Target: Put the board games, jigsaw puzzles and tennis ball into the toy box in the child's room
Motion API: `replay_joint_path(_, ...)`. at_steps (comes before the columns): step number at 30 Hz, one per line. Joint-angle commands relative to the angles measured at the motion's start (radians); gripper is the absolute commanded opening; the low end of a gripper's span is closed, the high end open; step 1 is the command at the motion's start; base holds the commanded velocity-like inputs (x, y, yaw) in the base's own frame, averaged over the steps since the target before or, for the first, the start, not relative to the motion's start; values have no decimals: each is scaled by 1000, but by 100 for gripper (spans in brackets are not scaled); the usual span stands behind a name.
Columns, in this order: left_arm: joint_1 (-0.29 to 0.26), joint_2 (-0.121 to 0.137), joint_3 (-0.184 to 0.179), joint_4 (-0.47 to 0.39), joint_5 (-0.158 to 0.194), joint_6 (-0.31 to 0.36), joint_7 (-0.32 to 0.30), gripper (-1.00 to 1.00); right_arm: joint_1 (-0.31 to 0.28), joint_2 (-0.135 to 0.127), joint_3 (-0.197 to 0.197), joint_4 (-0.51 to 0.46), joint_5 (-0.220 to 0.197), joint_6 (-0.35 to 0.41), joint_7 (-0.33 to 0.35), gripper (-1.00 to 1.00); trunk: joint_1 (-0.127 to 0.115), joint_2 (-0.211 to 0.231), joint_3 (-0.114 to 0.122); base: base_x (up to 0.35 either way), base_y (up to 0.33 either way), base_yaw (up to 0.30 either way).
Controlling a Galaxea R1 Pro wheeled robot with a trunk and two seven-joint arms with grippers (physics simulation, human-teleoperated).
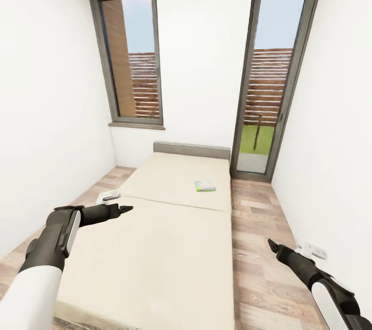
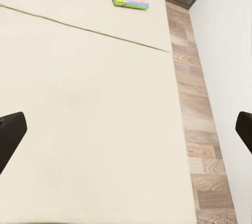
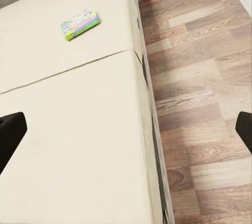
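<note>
The left gripper [image 1: 125,209] hovers empty over the bed [image 1: 155,247], jaws wide; one board game [image 1: 205,186] lies far up the mattress near its right edge, and the right gripper [image 1: 270,242], also wide, hangs over the floor [image 1: 258,268]. Rolling closer should come before reaching. The box's lettering is unreadable.

Bright, even daylight — edges stretched.
</note>
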Motion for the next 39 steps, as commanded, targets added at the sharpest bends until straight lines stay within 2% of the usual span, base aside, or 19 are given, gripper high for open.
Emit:
replay_joint_path(1, -1, -1, 3, 0, -10, 3, -10, 100, 0, -1, 1, -1, -11, 3, -8, 100, 0, -1, 0, 0, -268, 281)
replay_joint_path(39, -1, -5, 2, 0, -10, 3, -10, 100, -1, 4, 2, -1, -11, 4, -9, 100, 0, -1, 0, -32, -62, 286)
